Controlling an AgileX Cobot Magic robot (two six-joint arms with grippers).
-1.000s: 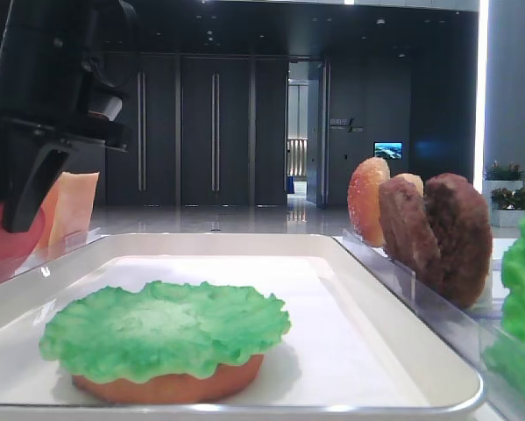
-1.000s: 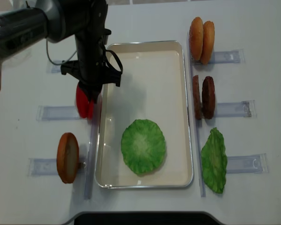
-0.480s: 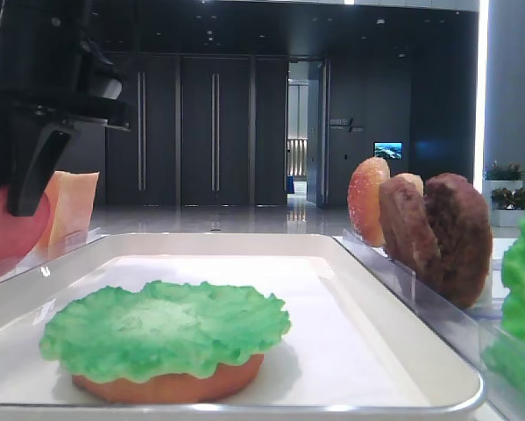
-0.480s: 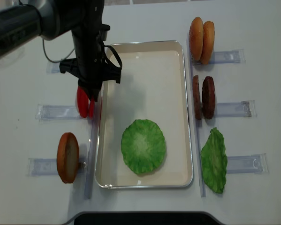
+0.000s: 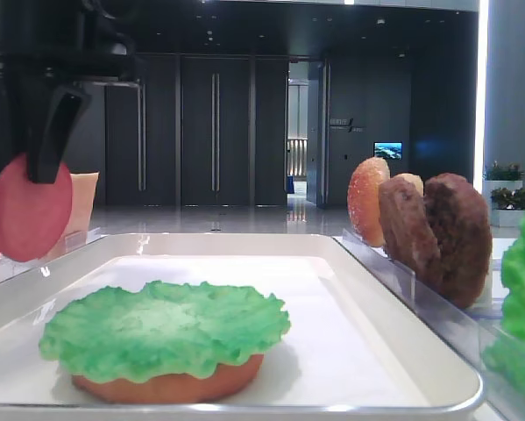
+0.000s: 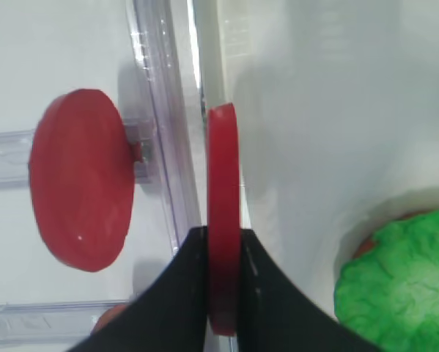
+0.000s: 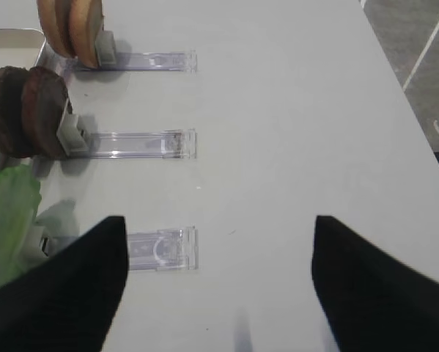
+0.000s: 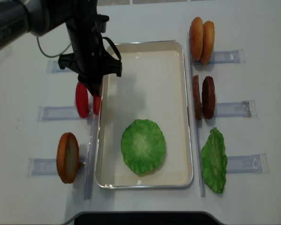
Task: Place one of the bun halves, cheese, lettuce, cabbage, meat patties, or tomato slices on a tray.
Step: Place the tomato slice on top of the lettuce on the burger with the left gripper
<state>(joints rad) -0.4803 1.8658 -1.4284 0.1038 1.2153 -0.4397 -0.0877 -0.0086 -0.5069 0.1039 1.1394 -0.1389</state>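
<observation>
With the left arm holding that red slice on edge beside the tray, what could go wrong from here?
The left gripper pinches the held tomato slice only at its top edge, so it may twist or slip. It hangs over the tray rim, so it could clip that. Dropped on edge, it might roll off the lettuce.

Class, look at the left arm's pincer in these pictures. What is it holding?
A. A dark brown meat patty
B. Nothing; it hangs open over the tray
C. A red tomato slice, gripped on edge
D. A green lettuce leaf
C: the left pincer is clamped on an upright tomato slice, while a second slice stands in its rack beside it and the lettuce lies on the tray.
</observation>
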